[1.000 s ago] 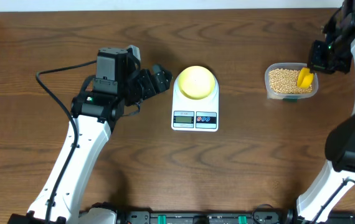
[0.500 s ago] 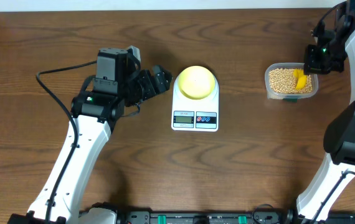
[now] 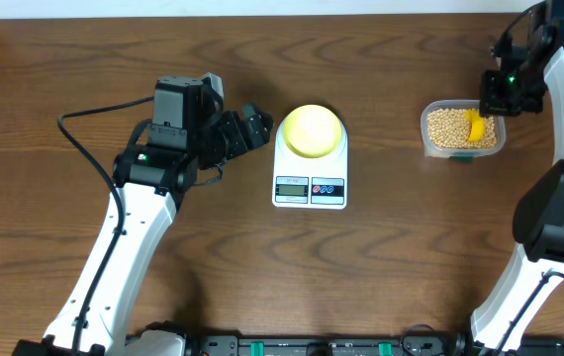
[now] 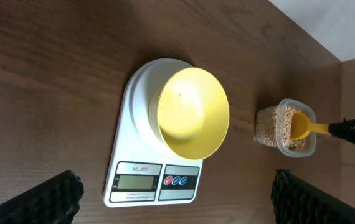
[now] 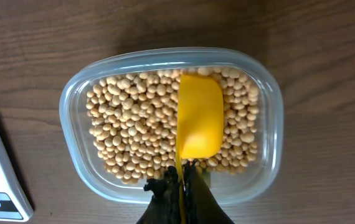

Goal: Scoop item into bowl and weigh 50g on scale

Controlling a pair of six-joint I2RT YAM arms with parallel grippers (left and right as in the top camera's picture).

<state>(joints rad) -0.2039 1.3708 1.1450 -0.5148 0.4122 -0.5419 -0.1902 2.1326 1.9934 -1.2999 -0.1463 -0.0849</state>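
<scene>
A pale yellow bowl (image 3: 311,130) (image 4: 193,112) stands empty on the white scale (image 3: 310,188) (image 4: 134,186) in the middle of the table. Tan beans, the item (image 3: 448,128) (image 5: 131,127) (image 4: 268,124), fill a clear plastic container (image 3: 436,148) (image 5: 71,152) at the right. My right gripper (image 3: 490,99) (image 5: 181,186) is shut on the thin handle of a bright yellow scoop (image 5: 200,115) (image 3: 477,125) (image 4: 302,126), whose head rests on the beans. My left gripper (image 3: 252,127) (image 4: 177,193) is open just left of the scale, with nothing between its fingers.
The container sits near the table's right edge. The left arm's body and cable (image 3: 79,148) lie over the left half of the table. A pale wall borders the far edge.
The right gripper has shifted slightly down and left, carrying the scoop across the beans. The left arm, bowl and scale have not moved.
</scene>
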